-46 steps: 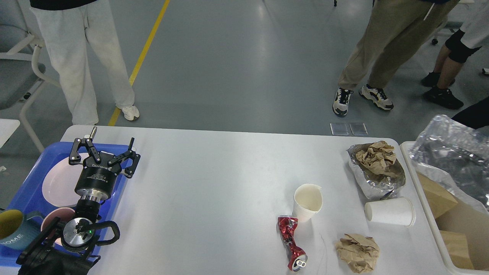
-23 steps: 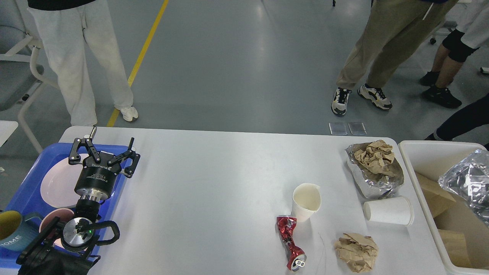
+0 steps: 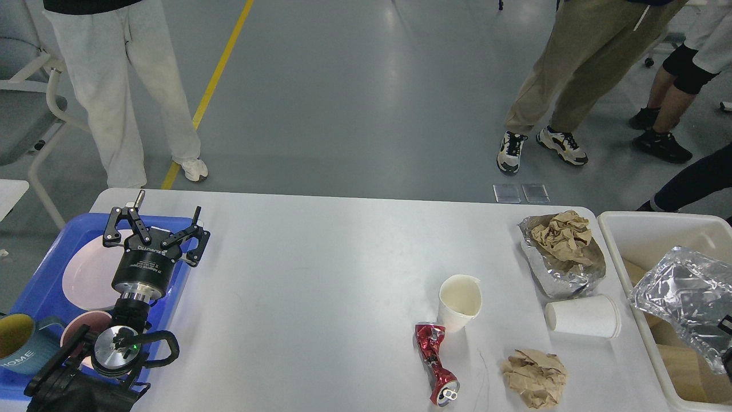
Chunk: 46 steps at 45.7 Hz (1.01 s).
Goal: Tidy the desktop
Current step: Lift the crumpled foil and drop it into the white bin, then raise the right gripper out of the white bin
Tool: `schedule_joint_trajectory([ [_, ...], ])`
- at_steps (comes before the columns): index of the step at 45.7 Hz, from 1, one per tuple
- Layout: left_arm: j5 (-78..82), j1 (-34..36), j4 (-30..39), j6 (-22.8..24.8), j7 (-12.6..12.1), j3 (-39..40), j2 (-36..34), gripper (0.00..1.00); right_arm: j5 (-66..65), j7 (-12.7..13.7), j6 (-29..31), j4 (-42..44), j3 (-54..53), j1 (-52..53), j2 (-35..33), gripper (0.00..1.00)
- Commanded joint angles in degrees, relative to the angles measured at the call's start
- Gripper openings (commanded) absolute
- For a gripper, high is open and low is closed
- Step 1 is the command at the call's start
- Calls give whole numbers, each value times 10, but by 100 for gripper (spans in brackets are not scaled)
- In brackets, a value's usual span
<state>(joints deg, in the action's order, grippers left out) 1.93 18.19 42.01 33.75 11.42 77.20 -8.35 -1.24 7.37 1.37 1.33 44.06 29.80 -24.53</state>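
The white desktop [image 3: 320,274] carries litter on its right side: a crushed red can [image 3: 437,364], an upright dented paper cup [image 3: 459,302], a paper cup on its side [image 3: 583,316], a crumpled brown paper ball [image 3: 534,377], and a foil wrapper with crumpled brown paper on it [image 3: 563,252]. My left gripper [image 3: 154,228] is open and empty over the right edge of the blue tray. Only a dark bit of my right gripper [image 3: 725,324] shows at the right edge, against a crinkled silver foil bag [image 3: 680,300] that hangs over the white bin.
The blue tray [image 3: 34,274] at the left holds a pink plate [image 3: 88,272], a bowl and a mug [image 3: 20,343]. The white bin [image 3: 635,226] at the right holds brown cardboard. People's legs stand beyond the far table edge.
The silver foil bag has moved from high over the bin, out to the right, then back left and lower into the bin. My left arm has not moved.
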Motion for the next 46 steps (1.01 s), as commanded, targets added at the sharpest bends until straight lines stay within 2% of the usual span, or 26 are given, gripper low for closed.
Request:
schedule_joint_trajectory([
  [1,0,0,0,0,0,1,0,96,0,0,0,0,-5,-21,0,0],
  [12,0,0,0,0,0,1,0,96,1,-1,-7,0,-6,-40,1,0],
  [13,0,0,0,0,0,0,0,96,1,-1,-10,0,-5,-44,1,10],
  [17,0,0,0,0,0,0,0,96,1,-2,-53,-1,-4,-48,8,86],
  [18,0,0,0,0,0,1,0,96,1,-3,-66,-3,-4,-48,10,100],
  [21,0,0,0,0,0,1,0,96,0,-2,-89,-4,-3,-54,18,100],
  [35,0,0,0,0,0,0,0,96,-1,-2,-87,-17,0,-62,15,100],
  [38,0,0,0,0,0,0,0,96,-2,-2,-76,-53,2,-44,1,100],
  [42,0,0,0,0,0,1,0,96,-16,-2,-59,-125,3,14,-55,100],
  [46,0,0,0,0,0,0,0,96,-82,2,-41,-209,7,79,-93,100],
])
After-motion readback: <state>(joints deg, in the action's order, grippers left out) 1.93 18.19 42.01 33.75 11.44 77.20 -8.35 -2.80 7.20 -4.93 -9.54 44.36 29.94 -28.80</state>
